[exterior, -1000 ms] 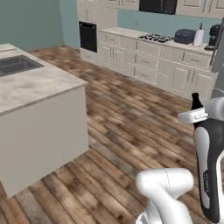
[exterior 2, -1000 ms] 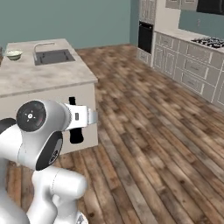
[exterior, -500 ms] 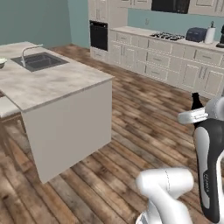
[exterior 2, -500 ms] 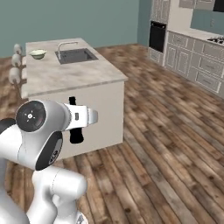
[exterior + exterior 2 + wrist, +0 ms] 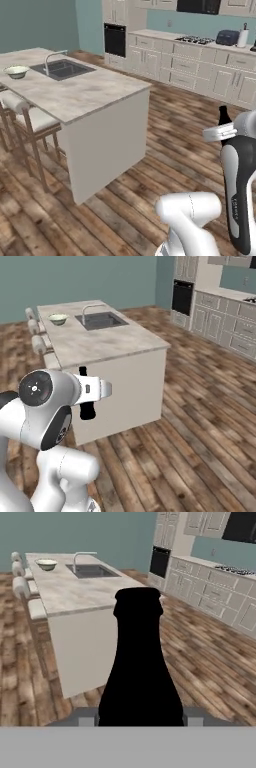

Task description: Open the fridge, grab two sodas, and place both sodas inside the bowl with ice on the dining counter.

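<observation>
Left base view: the arm is tucked in close, and a dark bottle [image 5: 224,117] pokes up above the white hand at the right edge — neck up, long axis near vertical. The island [image 5: 85,95] stands ahead and to the left, well apart from the arm, with the bowl [image 5: 16,71] beside the sink [image 5: 62,70], on the stool side. The step in hand looks like carrying this bottle to the bowl, so the base should close on the bowl side of the island before the arm reaches out.

Right base view: the gripper [image 5: 88,401] hangs off the hand with the bottle's dark body in it, neck rising above the hand — upright. The bowl [image 5: 58,319] sits beside the sink, near the stools [image 5: 40,345]. Keeping the bottle upright and the hold steady while driving would be wise.

Hand view: the bottle [image 5: 140,667] rises between the fingertips, clamped on its body, neck pointing up, with the island behind it. For the drop, it will likely need tilting — the bowl looks shallow.
</observation>
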